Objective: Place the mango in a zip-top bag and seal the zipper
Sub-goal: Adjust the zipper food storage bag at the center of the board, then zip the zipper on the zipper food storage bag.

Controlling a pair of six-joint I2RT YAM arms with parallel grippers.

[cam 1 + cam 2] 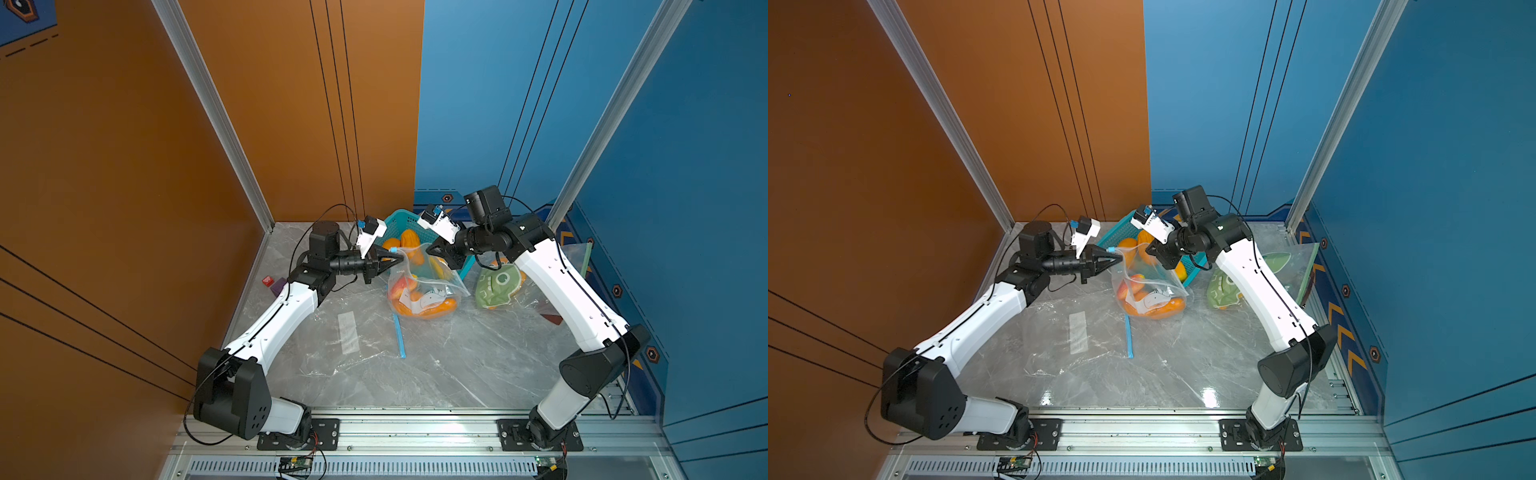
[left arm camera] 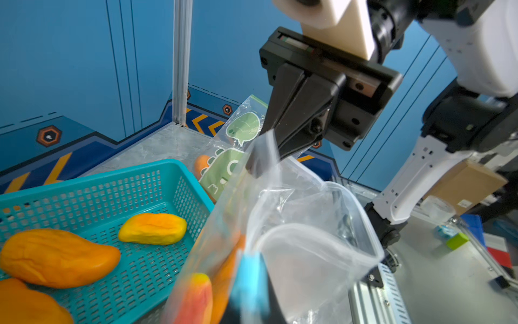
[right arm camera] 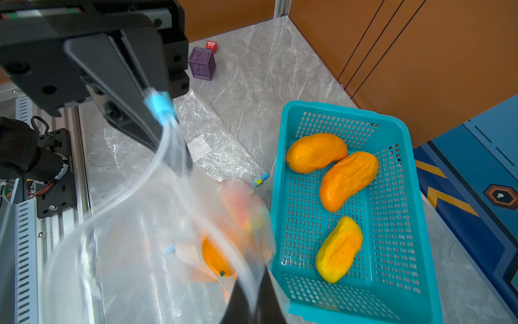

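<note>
spare bag (image 1: 349, 332): lower mid of frame, clear film lying flat, blue zip strip on one edge, unused.
zip-top bag (image 1: 419, 282): center, thin crinkly clear plastic, mouth gaping.
mango (image 1: 440, 308): inside, at bag bottom w/ others; smooth, orange, kidney-shaped.
left gripper (image 1: 400, 258): pinched tight on rim at blue slider (image 3: 159, 108), prob to run the zip.
right gripper (image 1: 431, 249): clamped on opposite rim end, tensioning it imo.
basket (image 1: 399, 217): upper center, teal perforated plastic, 3 more mangoes.

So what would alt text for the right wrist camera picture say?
The left end effector pinches the blue-slider corner of a clear, open zip-top bag; a mango shows through the plastic. Beside it, a teal basket holds three mangoes.
</note>
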